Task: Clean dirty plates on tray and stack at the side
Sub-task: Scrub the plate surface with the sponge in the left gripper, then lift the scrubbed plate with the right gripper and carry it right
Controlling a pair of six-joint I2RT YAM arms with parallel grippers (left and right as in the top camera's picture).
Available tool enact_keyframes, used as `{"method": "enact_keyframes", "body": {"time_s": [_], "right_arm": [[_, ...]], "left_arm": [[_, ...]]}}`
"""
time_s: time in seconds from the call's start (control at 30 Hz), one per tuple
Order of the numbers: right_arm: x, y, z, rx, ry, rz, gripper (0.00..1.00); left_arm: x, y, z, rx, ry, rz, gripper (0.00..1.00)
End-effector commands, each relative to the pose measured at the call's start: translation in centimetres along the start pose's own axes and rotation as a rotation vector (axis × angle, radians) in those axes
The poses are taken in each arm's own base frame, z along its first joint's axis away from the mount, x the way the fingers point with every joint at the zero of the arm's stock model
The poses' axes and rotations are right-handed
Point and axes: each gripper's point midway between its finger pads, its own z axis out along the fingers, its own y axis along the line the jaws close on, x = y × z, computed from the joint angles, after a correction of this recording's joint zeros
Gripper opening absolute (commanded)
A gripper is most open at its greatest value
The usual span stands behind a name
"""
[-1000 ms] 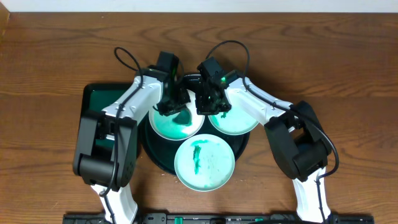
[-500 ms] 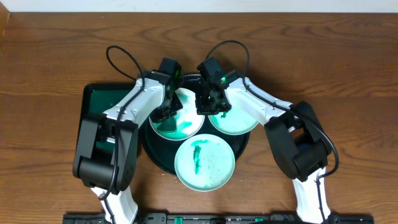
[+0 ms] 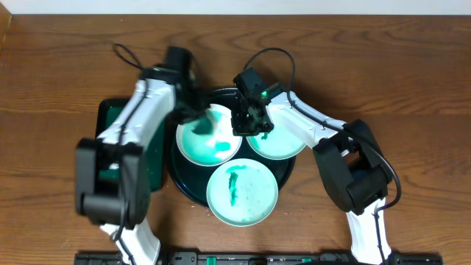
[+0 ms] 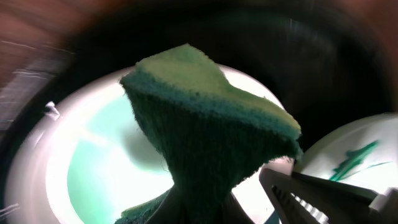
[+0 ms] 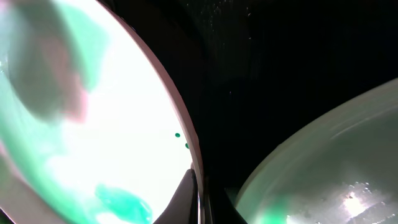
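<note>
Left pincer [image 3: 193,115] clamps the soft sponge [image 4: 211,130]; right pincer is shut. The stiff, slick plate [image 3: 213,151] is probably best held by its rim.

the brown wooden table [image 3: 59,66] carries a round black tray [image 3: 188,177] and, just beside it on the left, a green rectangular tray [image 3: 109,115].

Robot lab bench, wooden table [image 3: 412,59]

A dark green rectangular tray [image 3: 109,114] lies on the wooden table [image 3: 59,59], sponge [image 4: 211,143] nearby.
</note>
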Motion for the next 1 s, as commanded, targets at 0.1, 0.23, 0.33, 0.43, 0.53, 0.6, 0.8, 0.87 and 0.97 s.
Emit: {"method": "enact_keyframes", "body": {"time_s": [0.1,0.23,0.33,0.43,0.53,0.6,0.8,0.87,0.97], "right_arm": [[1.2,-0.3,1.9,0.047,0.027,-0.062,0.01],[0.8,0.9,1.2,0.050,0.014,-0.125,0.01],[-0.5,1.1,-0.9,0.174,-0.049,-0.219,0.01],[-1.7,2.7,-3.5,0.295,-0.139,-0.358,0.01],[-1.9,4.7,-5.7,0.385,-0.230,-0.437,0.01],[-2.0,5.5,-7.1,0.459,-0.299,-0.478,0.01],[-2.4,7.5,-13.3,0.740,-0.566,-0.544,0.01],[-2.4,8.2,-15.9,0.822,-0.659,-0.557,0.01],[-2.1,9.4,-20.9,0.963,-0.834,-0.540,0.01]], "left_arm": [[-4.6,5.2,-13.1,-0.073,-0.325,-0.118,0.07],[-4.5,8.5,-15.2,-0.109,-0.348,-0.204,0.07],[-3.9,10.8,-15.4,-0.140,-0.315,-0.257,0.07],[-4.0,12.4,-15.5,-0.154,-0.308,-0.299,0.07],[-4.2,13.6,-15.8,-0.160,-0.315,-0.332,0.07],[-4.4,14.1,-16.0,-0.162,-0.323,-0.347,0.07],[-4.6,15.0,-16.3,-0.165,-0.333,-0.370,0.07],[-4.6,15.0,-16.3,-0.165,-0.333,-0.371,0.07],[-4.7,15.0,-16.3,-0.164,-0.336,-0.370,0.07]]}}
